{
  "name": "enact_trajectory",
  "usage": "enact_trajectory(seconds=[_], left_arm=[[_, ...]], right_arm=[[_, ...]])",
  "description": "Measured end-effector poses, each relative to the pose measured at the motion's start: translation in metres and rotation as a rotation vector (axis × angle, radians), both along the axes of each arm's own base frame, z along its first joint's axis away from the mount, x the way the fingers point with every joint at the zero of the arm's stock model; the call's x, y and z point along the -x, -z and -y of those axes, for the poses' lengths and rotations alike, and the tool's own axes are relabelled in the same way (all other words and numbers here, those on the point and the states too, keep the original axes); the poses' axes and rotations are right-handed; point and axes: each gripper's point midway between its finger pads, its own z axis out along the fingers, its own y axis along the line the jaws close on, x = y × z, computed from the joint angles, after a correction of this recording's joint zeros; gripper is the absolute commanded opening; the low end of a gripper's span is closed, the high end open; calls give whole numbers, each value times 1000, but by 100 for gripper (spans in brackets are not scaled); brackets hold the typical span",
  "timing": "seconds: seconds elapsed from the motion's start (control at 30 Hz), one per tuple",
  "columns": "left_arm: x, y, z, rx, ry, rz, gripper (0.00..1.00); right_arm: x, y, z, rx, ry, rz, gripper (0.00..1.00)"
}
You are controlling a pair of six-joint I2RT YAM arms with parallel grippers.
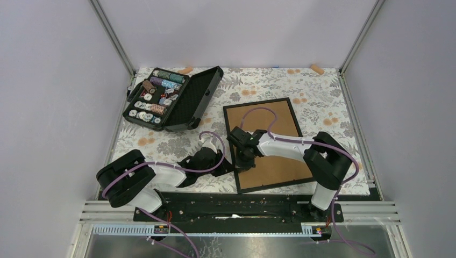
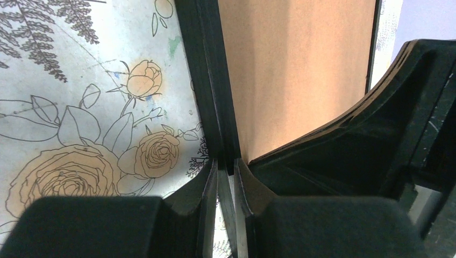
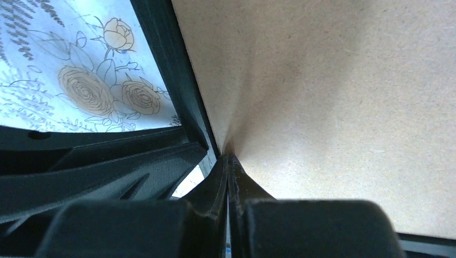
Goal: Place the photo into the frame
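Table covered with floral cloth (image 1: 322,97).

The frame (image 1: 275,173) lies flat and back side up, right of the table's centre. Its long sides run from mid-table toward the near edge, and it is turned slightly off square to the table edges. The brown board (image 3: 333,107) fills the opening and faces up.

Left gripper (image 1: 225,161): low over the cloth at the frame's left long side, toward its near-left corner. In the left wrist view the two fingers are closed to a narrow slit, and the black rail (image 2: 207,80) runs straight down into that slit. A thin dark strip shows between the fingers, so they are pinching the rail's edge. Cloth lies to one side of the rail and brown board to the other.

Right gripper (image 1: 244,157): comes in from the right across the frame and points down at the board just inside the same left rail, close beside the left gripper. In the right wrist view the fingers are fully together with no gap, and their tips sit on the board where it meets the rail's inner edge. I cannot tell whether anything is caught between the tips.

An open black case of poker chips (image 1: 172,99) sits at the back-left corner of the table, well apart from the frame.
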Motion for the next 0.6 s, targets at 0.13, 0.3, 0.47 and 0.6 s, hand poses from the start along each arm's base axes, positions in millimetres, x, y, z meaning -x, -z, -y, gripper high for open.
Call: enact_trajectory(seconds=[0.13,0.3,0.47,0.6], left_arm=[[0,0,0,0,-2,-1,18],[0,0,0,0,-3,-1,18],[0,0,0,3,-10,-8,18],[0,0,0,2,-11,-9,18]], right_arm=[[0,0,-1,67,-16,-1,0],[0,1,-1,133,-35,5,0],[2,7,1,261,-63,11,2],[1,8,3,331,-76,53,7]])
